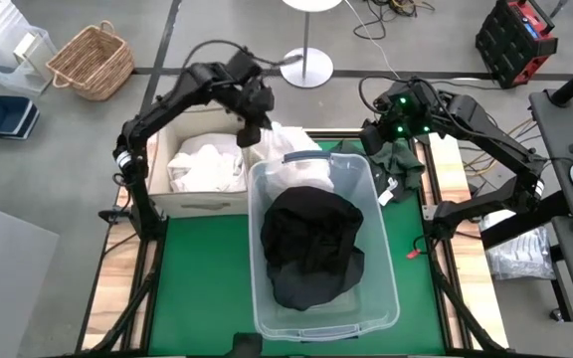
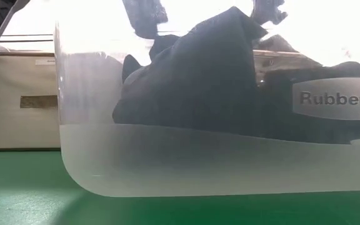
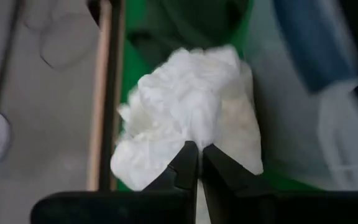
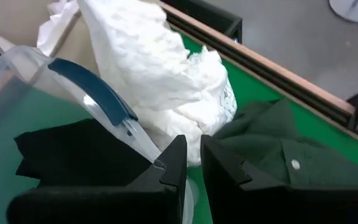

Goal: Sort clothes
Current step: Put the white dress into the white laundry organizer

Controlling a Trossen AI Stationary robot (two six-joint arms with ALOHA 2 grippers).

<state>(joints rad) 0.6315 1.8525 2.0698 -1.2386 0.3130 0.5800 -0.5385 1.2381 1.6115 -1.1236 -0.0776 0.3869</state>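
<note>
You're holding a white garment (image 1: pixel 285 139) with the left gripper (image 1: pixel 250 132), jaws pinched tight on a bunch of the fabric, right at the far end of the clear tub (image 1: pixel 386 298) and just beside the cardboard box (image 1: pixel 162 159). Best bet, I'd say, is carrying it up and over the box wall before letting go, since the cloth is hanging down in a loose clump and looks likely to drag on the tub rim or its blue handle (image 4: pixel 95 90). It's crumpled, soft and wrinkly, bright white, and it's hanging just beyond the tub's far edge. There's already a white pile (image 1: pixel 207 164) sitting in the box, so that's looking like the whites' home, while a black garment (image 1: pixel 311 244) is filling most of the tub. Your right gripper (image 1: pixel 386 134) is hovering nearly closed over the dark green shirt (image 4: pixel 291 155) lying on the green mat (image 1: pixel 197 288) just past the tub's far right corner, and I can't see it gripping anything. I'd keep it parked there so the two arms aren't crowding each other.
</note>
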